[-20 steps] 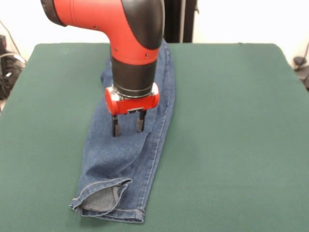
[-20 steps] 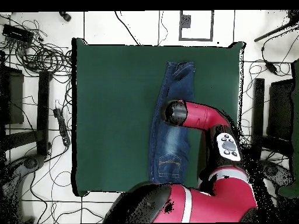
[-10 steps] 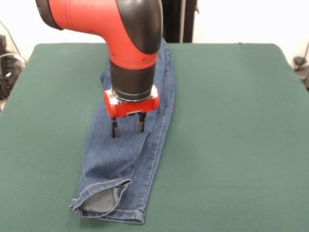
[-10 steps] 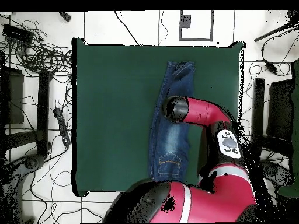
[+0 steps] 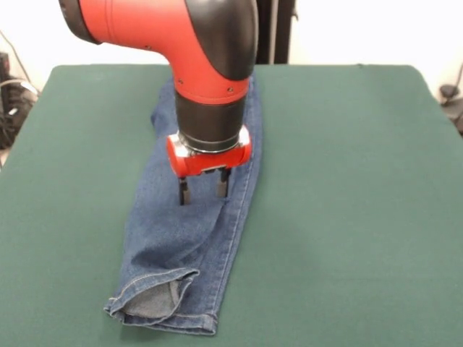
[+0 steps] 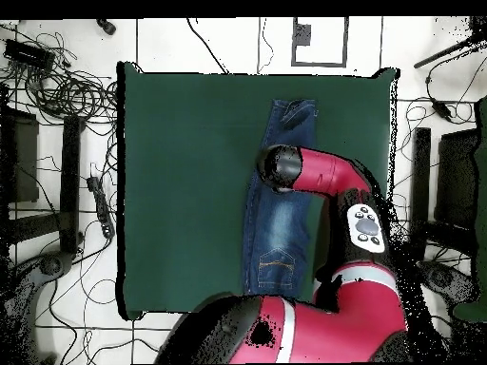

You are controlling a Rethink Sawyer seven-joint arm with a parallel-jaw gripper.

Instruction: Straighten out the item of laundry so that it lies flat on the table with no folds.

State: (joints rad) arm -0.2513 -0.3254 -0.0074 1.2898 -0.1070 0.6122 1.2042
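**Jeans folded in half on the green desk, gripper above them**

The desk [image 5: 362, 181] has a dark green cloth top and stands in a room with a white tiled floor; in the overhead view many black cables [image 6: 57, 90] lie on the floor beside it. The left part of the desk, as the front view shows it, is bare.

A little left of the middle lie the jeans [image 5: 181, 246], a small blue pair. They make one long narrow strip that runs from the far edge of the desk toward the near edge. Only one leg width shows, so I judge that one leg is folded over the other. At the near end the two cuffs [image 5: 155, 300] lie together, and the upper one is turned up so that the darker inside shows.

The gripper [image 5: 202, 189] points straight down over the middle of the strip, near its right edge. Its two fingers stand a little apart and hold nothing. The tips are close to the cloth, but I cannot tell if they touch it.

To the right of the jeans the desk is bare again.

The task seems to be at an early stage. The cloth is rather smooth, but the legs must still be opened apart and the cuff laid flat.
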